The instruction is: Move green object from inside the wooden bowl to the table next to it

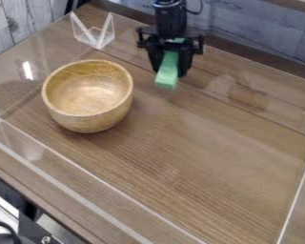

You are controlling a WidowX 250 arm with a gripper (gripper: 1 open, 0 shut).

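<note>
Soft glare, faint shadows, slightly blurred detail

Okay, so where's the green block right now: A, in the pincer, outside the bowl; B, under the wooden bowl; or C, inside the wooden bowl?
A: the green block shows at the pincer, off to the side of the wooden bowl, whose hollow is bare.

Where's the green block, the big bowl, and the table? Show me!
Green block [167, 74]: camera view, on the middle of its upper part.
Bowl [81, 116]: camera view, on the lower front of its wall.
Table [200, 162]: camera view, on bare wood to the right of the bowl.
</note>
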